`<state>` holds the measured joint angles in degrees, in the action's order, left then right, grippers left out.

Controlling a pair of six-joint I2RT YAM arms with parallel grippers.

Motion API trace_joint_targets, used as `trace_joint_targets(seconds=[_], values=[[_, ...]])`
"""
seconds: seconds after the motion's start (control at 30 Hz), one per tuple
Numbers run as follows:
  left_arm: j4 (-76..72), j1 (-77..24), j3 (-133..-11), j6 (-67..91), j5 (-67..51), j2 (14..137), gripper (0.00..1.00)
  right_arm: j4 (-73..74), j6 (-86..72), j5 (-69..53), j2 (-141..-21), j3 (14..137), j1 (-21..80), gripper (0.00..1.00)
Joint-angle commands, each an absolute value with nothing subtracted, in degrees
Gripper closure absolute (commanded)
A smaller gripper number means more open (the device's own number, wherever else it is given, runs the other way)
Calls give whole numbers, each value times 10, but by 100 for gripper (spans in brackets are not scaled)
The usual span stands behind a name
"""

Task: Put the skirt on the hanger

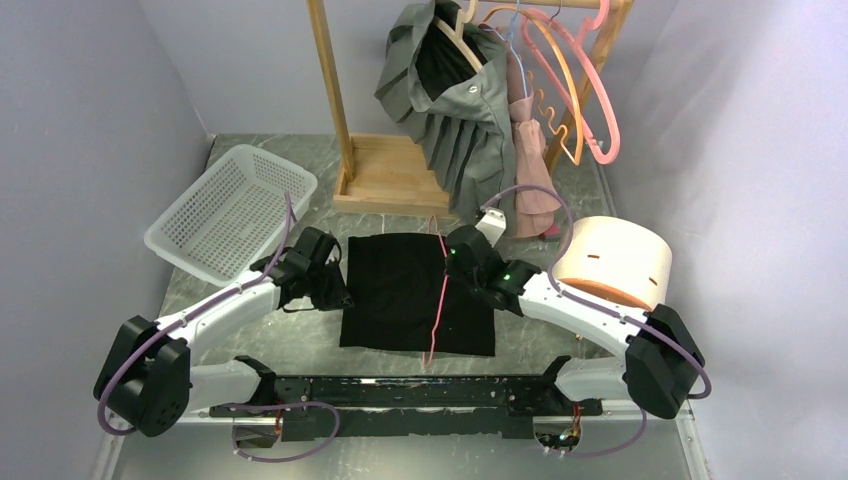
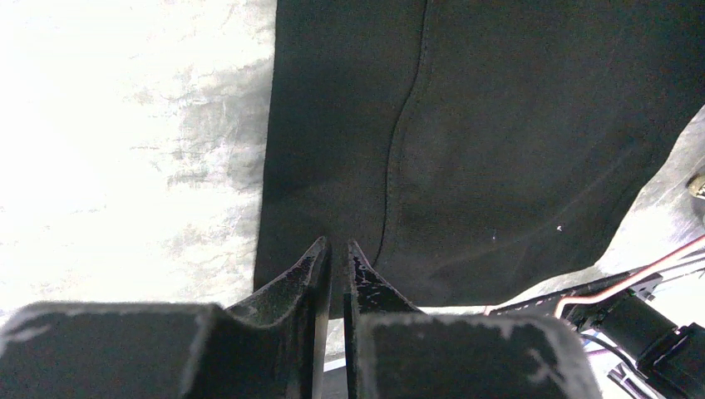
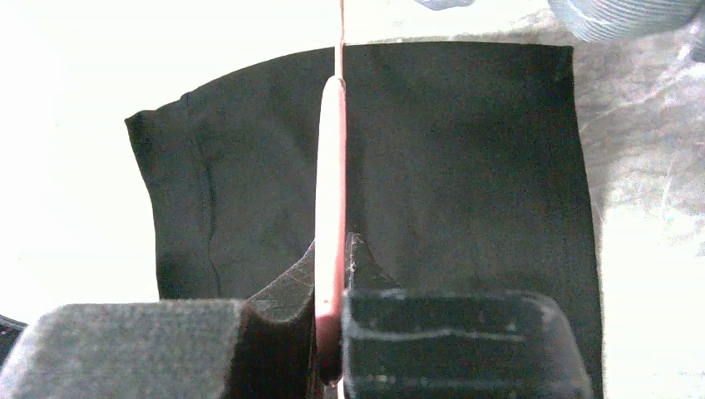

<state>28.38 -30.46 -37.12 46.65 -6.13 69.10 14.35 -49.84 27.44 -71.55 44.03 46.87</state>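
Skirt (image 1: pixel 400 290) lies flat on the counter (image 1: pixel 310 352), not hung yet. Our right end effector (image 1: pixel 452 262) clamps the pink hanger (image 1: pixel 437 310) across it; our left end effector (image 1: pixel 338 292), almost closed, sits at its edge.

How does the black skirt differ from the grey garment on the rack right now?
The black skirt lies flat on the table; the grey garment hangs from the rack. The black skirt is plain, the grey garment pleated. Only the black skirt has the pink hanger across it.
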Motion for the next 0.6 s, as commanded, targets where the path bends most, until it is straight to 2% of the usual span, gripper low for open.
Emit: trace_joint_targets(seconds=[0.0, 0.27, 0.57], values=[[274, -304, -387, 455, -60, 682, 84, 100, -470, 246, -726, 453, 466, 100], [278, -303, -392, 451, -56, 676, 84, 56, -433, 209, -704, 442, 466, 100], [280, -303, -396, 447, -54, 671, 83, 79, -435, 211, -690, 456, 466, 100]])
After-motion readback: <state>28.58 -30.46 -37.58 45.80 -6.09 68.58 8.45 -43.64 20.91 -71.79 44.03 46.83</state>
